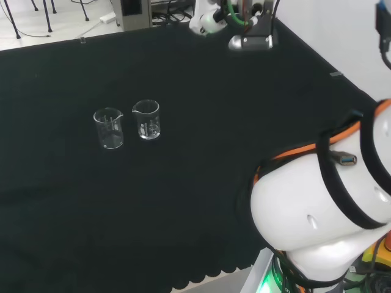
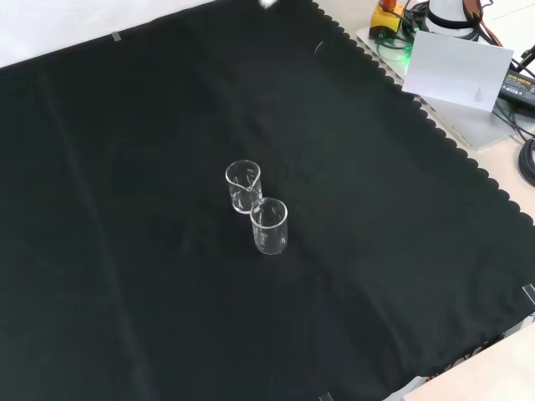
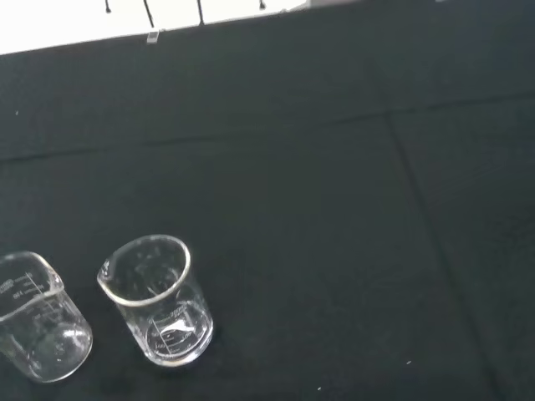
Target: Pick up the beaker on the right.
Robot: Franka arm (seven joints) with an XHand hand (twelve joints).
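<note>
Two small clear glass beakers stand upright and close together on the black cloth. In the head view the left beaker (image 1: 109,129) and the right beaker (image 1: 146,119) sit side by side at mid left. In the front view one beaker (image 2: 243,185) stands just behind the other beaker (image 2: 269,225), nearly touching. The wrist view looks down on both: one beaker (image 3: 159,301) is whole, its neighbour (image 3: 38,319) is cut by the picture's edge. Both look empty. The arm's white links (image 1: 324,201) stand well to the right of the beakers in the head view.
The black cloth (image 2: 125,292) covers most of the bench, with a scalloped edge (image 2: 435,125) near the arm's base. A white box (image 2: 456,67) and cables lie beyond that edge. A metal fixture (image 1: 250,36) stands at the far end in the head view.
</note>
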